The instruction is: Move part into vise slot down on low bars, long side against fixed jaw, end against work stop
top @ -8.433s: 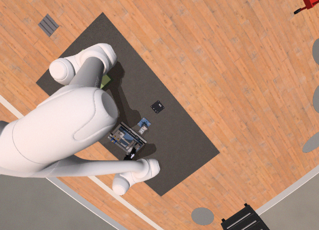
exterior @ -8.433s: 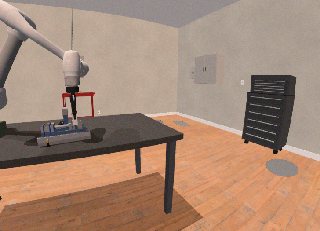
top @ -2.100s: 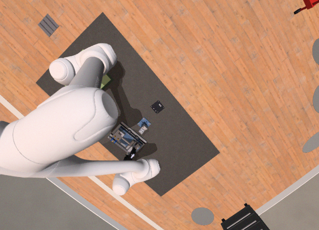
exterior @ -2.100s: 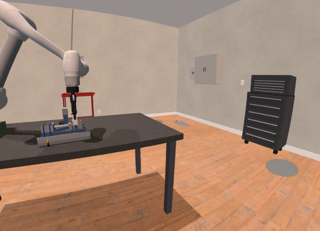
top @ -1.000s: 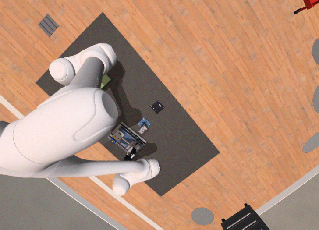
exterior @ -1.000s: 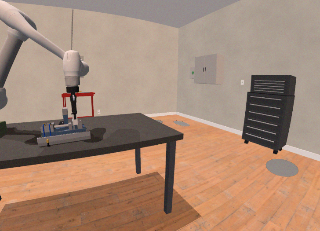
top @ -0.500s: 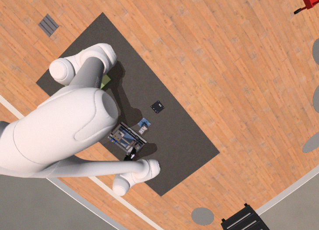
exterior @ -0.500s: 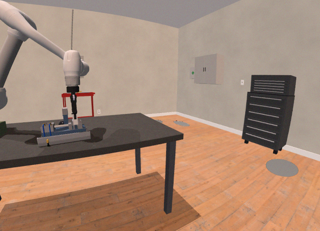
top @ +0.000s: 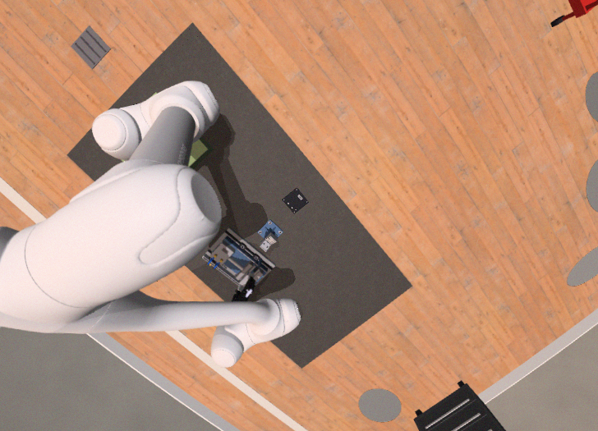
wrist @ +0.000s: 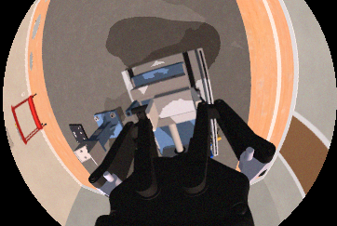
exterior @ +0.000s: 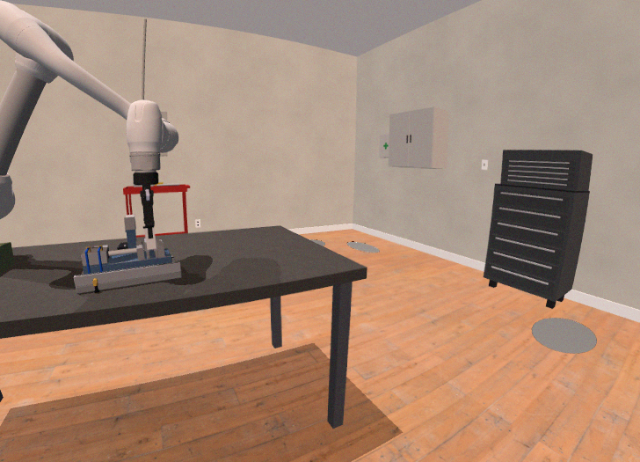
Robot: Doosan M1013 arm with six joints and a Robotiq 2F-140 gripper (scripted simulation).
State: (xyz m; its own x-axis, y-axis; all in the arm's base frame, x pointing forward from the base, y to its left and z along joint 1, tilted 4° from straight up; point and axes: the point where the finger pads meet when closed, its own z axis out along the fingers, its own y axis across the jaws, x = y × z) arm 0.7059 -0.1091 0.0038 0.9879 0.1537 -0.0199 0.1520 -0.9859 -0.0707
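Observation:
My gripper points straight down over the near end of the vise and is shut on the part, a pale grey block. In the wrist view the block sits between the two black fingers, with the vise's blue and grey body beyond it. From the side the block is low at the vise's right end; I cannot tell whether it touches the bars or which way its slot faces. From above, the gripper shows at the vise's end. The black infeed plate lies bare.
The blue V-block stands between vise and infeed plate, and behind the vise in the side view. A green box lies under my arm near the base. The table edge runs just past the wrist.

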